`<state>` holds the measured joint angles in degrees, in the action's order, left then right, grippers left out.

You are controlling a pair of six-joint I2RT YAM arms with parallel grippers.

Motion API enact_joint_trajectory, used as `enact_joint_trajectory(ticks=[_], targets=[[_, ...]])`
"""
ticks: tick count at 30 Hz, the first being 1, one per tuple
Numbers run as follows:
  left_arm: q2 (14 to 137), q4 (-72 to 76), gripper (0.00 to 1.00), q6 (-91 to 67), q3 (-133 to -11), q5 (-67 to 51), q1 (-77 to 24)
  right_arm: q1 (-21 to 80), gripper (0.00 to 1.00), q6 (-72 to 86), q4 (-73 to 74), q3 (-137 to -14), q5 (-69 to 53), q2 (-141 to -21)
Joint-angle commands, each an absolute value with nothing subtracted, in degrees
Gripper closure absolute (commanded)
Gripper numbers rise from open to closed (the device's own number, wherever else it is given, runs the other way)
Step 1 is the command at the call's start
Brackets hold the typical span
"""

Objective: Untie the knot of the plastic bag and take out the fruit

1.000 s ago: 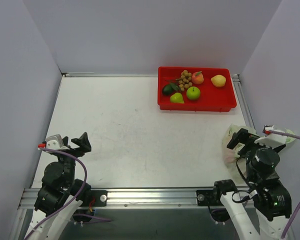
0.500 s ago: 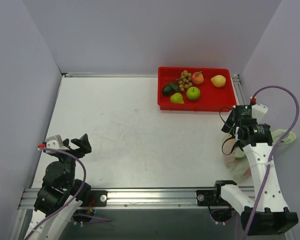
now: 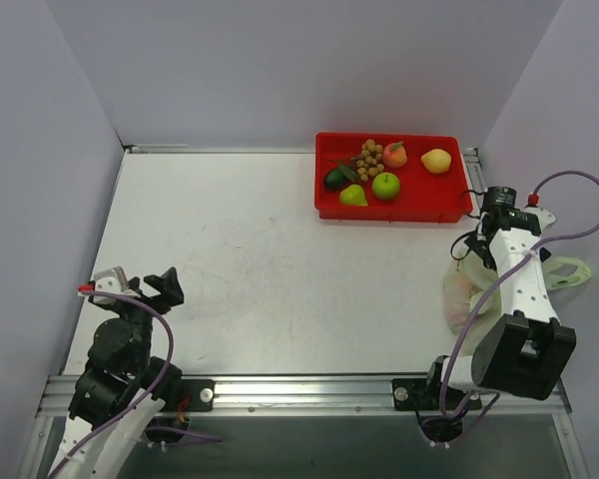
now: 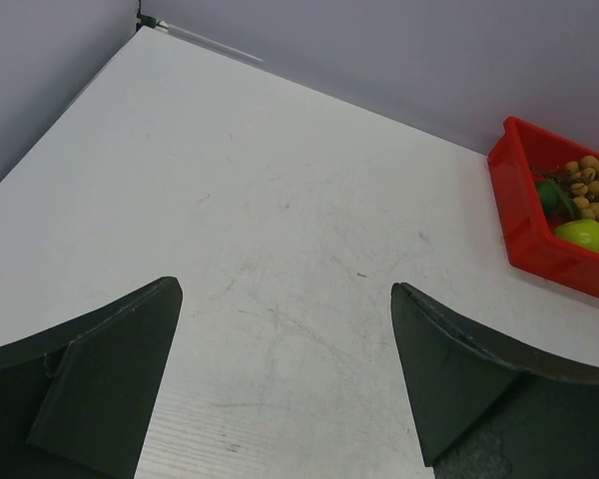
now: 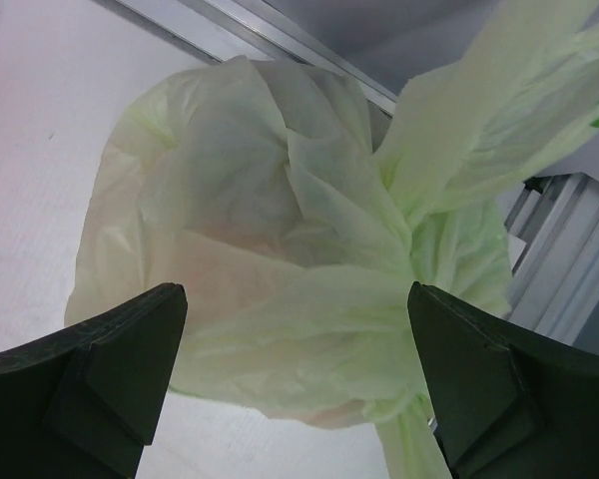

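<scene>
Pale-green film, thin and probably slippery, the plastic bag [image 5: 260, 200] sits floppy at the table [image 3: 260, 269]'s right edge beneath the wide-open right gripper [image 5: 295, 299], likely best pinched at the knot [image 5: 411, 249]; the left gripper [image 4: 288, 289] gapes empty.

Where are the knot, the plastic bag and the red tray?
knot [image 5: 416, 235], right wrist view, on the twisted tied bunch.
plastic bag [image 5: 240, 230], right wrist view, on its bulging body.
red tray [image 3: 419, 213], top external view, on its near wall.

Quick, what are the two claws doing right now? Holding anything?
Left gripper: open, holding nothing.
Right gripper: open, holding nothing, pointed at the plastic bag.
</scene>
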<state>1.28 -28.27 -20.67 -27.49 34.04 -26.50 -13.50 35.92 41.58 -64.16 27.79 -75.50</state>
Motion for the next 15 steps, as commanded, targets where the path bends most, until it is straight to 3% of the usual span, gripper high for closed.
enact_joint_trajectory(ticks=[1, 3, 5, 6, 8, 9, 11, 12, 15], targets=[[2.98, -28.21, 0.03, -21.09, -29.79, 33.40, -25.58, -15.20, 0.00, 39.90, 40.34, -63.55, 28.83, -80.23], [3.86, -28.21, 0.03, -21.01, -29.88, 32.96, -25.23, -15.21, 0.00, 40.60, 39.55, -62.59, 28.57, -82.61], [4.39, -28.04, 0.03, -21.01, -29.97, 31.82, -24.44, -15.21, 0.07, 40.69, 38.42, -61.70, 27.34, -84.10], [4.92, -27.86, 0.03, -21.01, -29.97, 31.29, -24.17, -15.21, 0.23, 40.69, 38.32, -61.35, 26.55, -84.46], [5.45, -27.51, 0.03, -20.74, -29.88, 30.15, -23.21, -14.51, 0.41, 40.61, 37.97, -59.95, 25.66, -84.20], [5.80, -27.51, 0.02, -20.66, -29.88, 29.80, -22.94, -14.15, 0.60, 40.43, 37.79, -59.33, 25.84, -83.76], [5.98, -27.25, 0.03, -20.48, -29.88, 28.83, -22.41, -12.84, 0.76, 39.38, 37.53, -57.84, 26.19, -81.84], [6.15, -26.99, 0.03, -20.39, -29.80, 28.57, -22.33, -10.92, 0.89, 38.85, 37.53, -57.57, 26.19, -81.04], [6.42, -26.28, 0.03, -20.04, -29.62, 27.78, -22.32, -5.83, 1.00, 37.27, 37.53, -56.08, 26.63, -77.53]])
